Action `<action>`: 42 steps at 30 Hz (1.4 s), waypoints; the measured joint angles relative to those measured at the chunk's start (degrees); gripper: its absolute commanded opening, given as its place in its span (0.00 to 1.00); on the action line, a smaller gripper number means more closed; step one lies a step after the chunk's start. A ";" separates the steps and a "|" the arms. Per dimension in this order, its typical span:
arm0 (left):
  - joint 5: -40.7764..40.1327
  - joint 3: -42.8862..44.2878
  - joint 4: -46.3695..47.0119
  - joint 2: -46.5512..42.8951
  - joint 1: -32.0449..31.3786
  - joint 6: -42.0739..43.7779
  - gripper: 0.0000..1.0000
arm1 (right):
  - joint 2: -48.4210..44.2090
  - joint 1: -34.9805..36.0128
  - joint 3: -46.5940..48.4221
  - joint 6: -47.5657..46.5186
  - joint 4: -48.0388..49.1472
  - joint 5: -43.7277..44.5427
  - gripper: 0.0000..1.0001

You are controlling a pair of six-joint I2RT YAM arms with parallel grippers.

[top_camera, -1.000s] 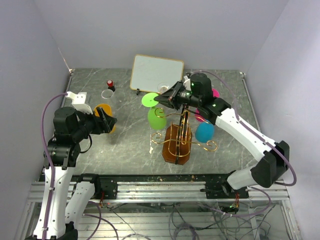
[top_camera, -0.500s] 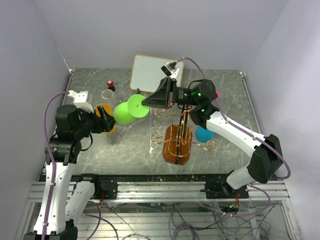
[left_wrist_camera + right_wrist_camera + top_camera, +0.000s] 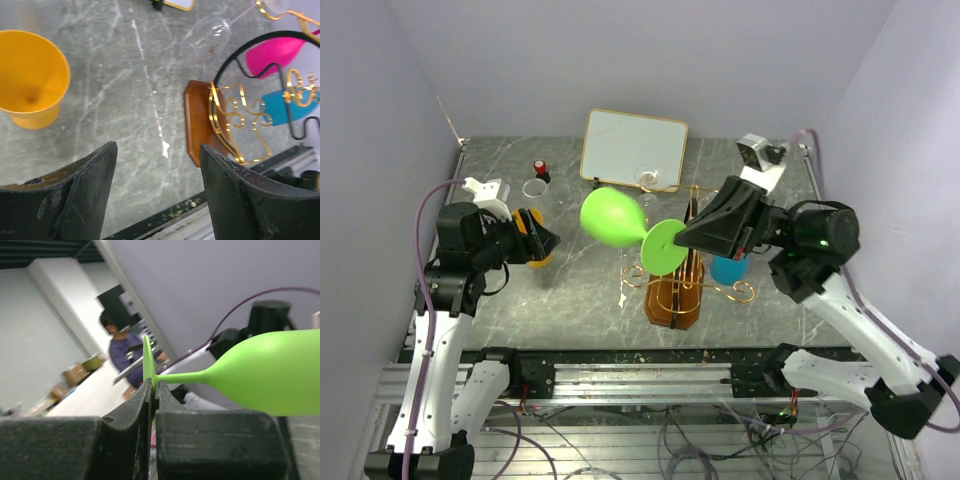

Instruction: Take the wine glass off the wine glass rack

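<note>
The right end effector (image 3: 682,238) is clamped on the thin disc foot of the lime-green plastic wine glass (image 3: 614,217), which lies sideways in the air, bowl towards the left arm. It is clear of the brown wooden violin-shaped rack with gold wire arms (image 3: 674,291).

That pinch looks risky (only the foot's edge sits between the fingers, as the wrist view shows): the bowl's weight could twist the glass loose and drop it on the grey marbled bench (image 3: 570,300). A careless swing might also clip the rack's wires or the blue glass (image 3: 728,268) hanging there.

A second ago the glass hung bowl-down against the rack. The left end effector (image 3: 542,240), jaws apart, has barely moved.
</note>
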 measured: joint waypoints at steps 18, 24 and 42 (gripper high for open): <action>16.70 3.56 39.52 10.45 -14.14 -36.41 0.88 | -20.48 -0.04 -2.71 -19.56 -39.65 41.59 0.00; 15.93 5.53 51.89 17.27 -23.63 -43.65 0.88 | -23.56 -0.04 -10.49 -8.79 -28.37 42.95 0.00; 12.41 3.85 67.52 18.08 -32.52 -55.10 0.73 | -23.41 -0.04 -24.02 18.71 -2.95 48.30 0.00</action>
